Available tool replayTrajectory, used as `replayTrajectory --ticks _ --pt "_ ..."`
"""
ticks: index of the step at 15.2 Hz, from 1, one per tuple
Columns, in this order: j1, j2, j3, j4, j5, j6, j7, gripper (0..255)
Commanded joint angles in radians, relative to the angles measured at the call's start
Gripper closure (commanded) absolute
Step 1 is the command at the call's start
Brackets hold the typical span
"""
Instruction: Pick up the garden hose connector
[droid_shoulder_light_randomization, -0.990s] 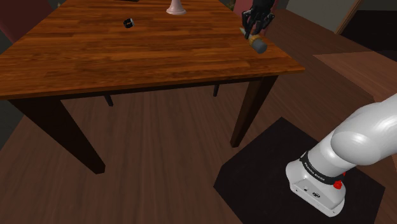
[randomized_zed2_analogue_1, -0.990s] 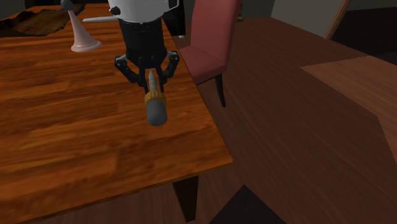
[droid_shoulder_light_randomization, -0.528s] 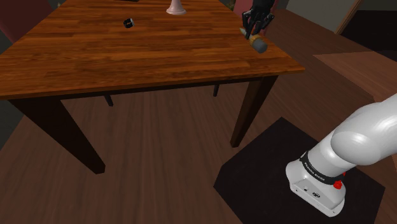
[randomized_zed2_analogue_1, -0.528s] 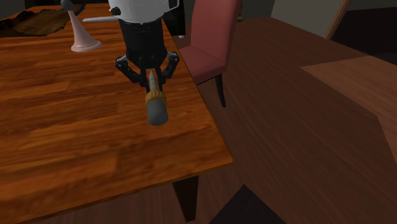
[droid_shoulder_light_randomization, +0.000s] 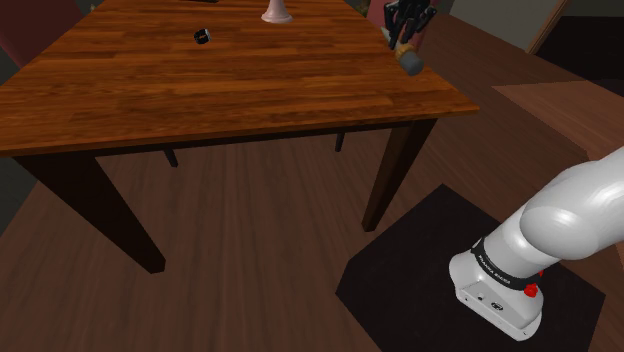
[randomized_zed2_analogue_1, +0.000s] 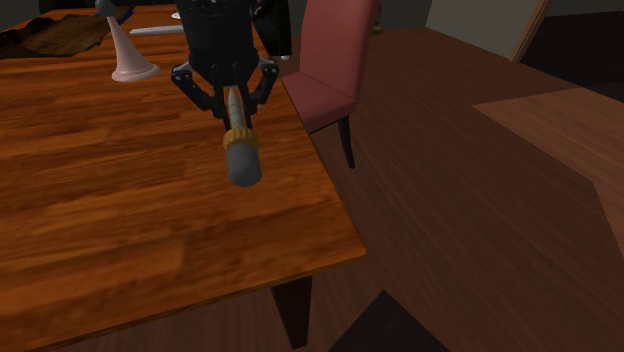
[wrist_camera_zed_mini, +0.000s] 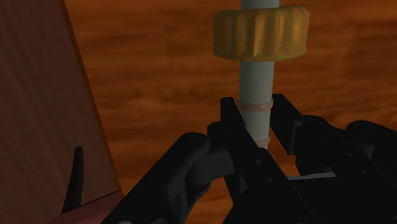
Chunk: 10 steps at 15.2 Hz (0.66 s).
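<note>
Gripper (randomized_zed2_analogue_1: 236, 100) is clamped on the hose connector (randomized_zed2_analogue_1: 241, 150) by its thin stem. The body hangs at 12 o'clock over the table (randomized_zed2_analogue_1: 120, 230) top, probably clear of the wood. Lift straight and slow — no swing. Count: one connector, one black bit (droid_shoulder_light_randomization: 202, 36) at gripper's 9 o'clock, one white pedestal (droid_shoulder_light_randomization: 277, 12).

I am not seeing any words, numbers or signs that I can read. Some tiny pale marks are showing on the dark band (droid_shoulder_light_randomization: 505, 262) near the bottom of my arm, but they are too small for me to make out.
</note>
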Motion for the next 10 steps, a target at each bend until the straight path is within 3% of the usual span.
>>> replayTrajectory --ticks 1,10 --pt "0.000 0.005 0.001 0.032 0.000 -0.027 0.001 255" --pt "0.001 0.024 0.001 0.149 0.002 -0.126 0.000 255"
